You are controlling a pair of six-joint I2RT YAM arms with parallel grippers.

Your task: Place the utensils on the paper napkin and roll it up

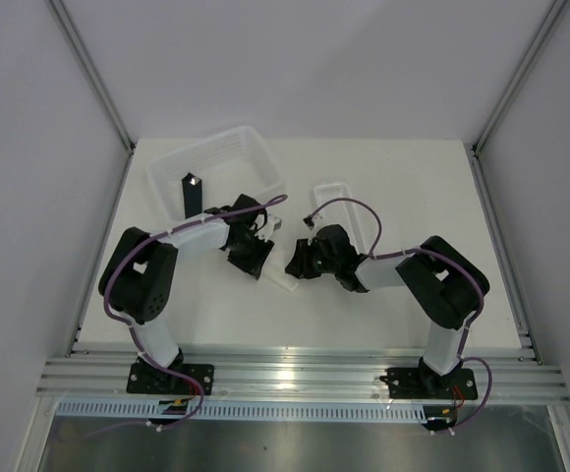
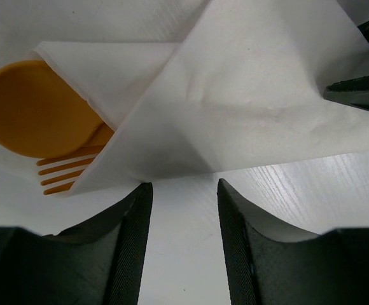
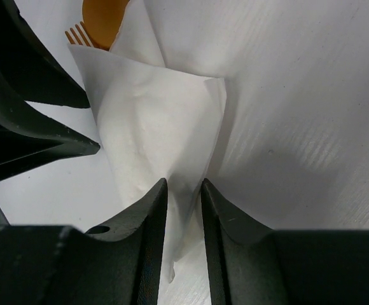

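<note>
Utensils w/in folded napkin on table.

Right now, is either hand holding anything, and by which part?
Left hand: nothing, open short of the paper napkin. Right hand straddles its folded end; whether it pinches cannot be told.

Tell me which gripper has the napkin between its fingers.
The right gripper: the napkin runs down between its fingers. The left gripper stands open just short of the napkin's edge, with nothing between its fingers.
</note>
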